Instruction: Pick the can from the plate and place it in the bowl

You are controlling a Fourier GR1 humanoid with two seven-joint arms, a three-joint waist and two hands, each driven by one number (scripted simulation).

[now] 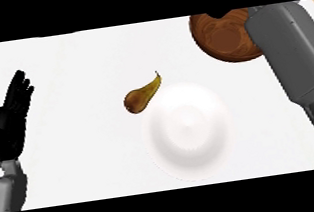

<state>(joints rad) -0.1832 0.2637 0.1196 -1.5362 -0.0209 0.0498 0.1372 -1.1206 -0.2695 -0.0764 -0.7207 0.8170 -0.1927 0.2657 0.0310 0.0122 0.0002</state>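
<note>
In the head view, a white plate lies in the middle of the white counter, and nothing stands on it. A brown pear lies just beside the plate's upper left rim, perhaps touching it, with its stem pointing up and to the right. At the upper right there is a brown wooden bowl, and the right forearm crosses over its right part and hides it. The right hand itself does not show; it seems to be above the bowl, behind the forearm or past the upper edge, so I cannot tell if its fingers are apart or closed on something. The can is not visible anywhere: not on the plate, not on the counter, not in the visible part of the bowl. I judge that it is carried by the hidden hand or already in the hidden part of the bowl, so the step in hand is the placing. The next move calls for lowering over the bowl's middle and letting go there. The left hand rests at the left edge, fingers straight and up, holding nothing.
</note>
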